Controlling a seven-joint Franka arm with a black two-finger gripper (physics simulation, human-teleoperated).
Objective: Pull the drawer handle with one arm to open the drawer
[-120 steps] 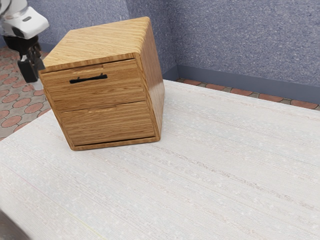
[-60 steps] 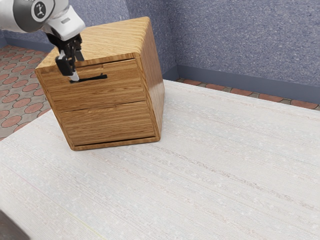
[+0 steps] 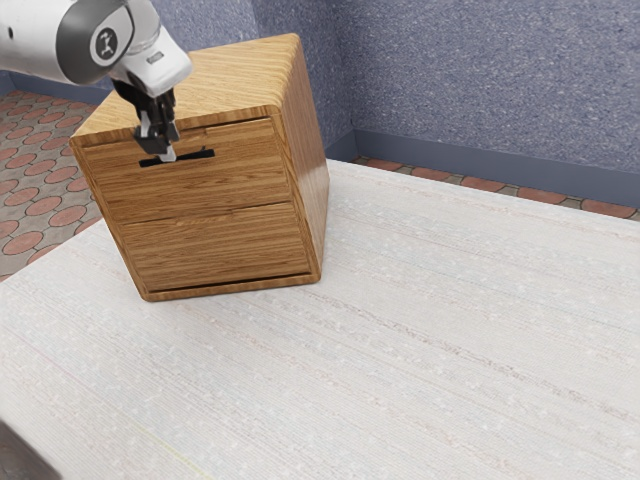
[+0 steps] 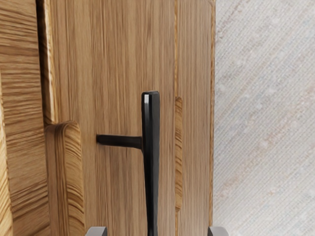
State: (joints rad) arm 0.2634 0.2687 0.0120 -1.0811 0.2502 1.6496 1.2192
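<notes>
One black handle (image 3: 195, 156) runs horiz. across upper drawer (image 3: 225, 178) front.

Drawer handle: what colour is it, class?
The handle is black, seen best in the wrist view.

One cabinet (image 3: 250, 80), two drawers (image 3: 235, 180), one handle (image 3: 197, 156)

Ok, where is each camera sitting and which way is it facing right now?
Exterior: beside the table, looking down at the cabinet front; arm enters upper left, jaws at the handle.
Wrist: on the hand, looking along the drawer front close up; fingertips flank the handle.
Shared: handle, drawer front, table.
</notes>
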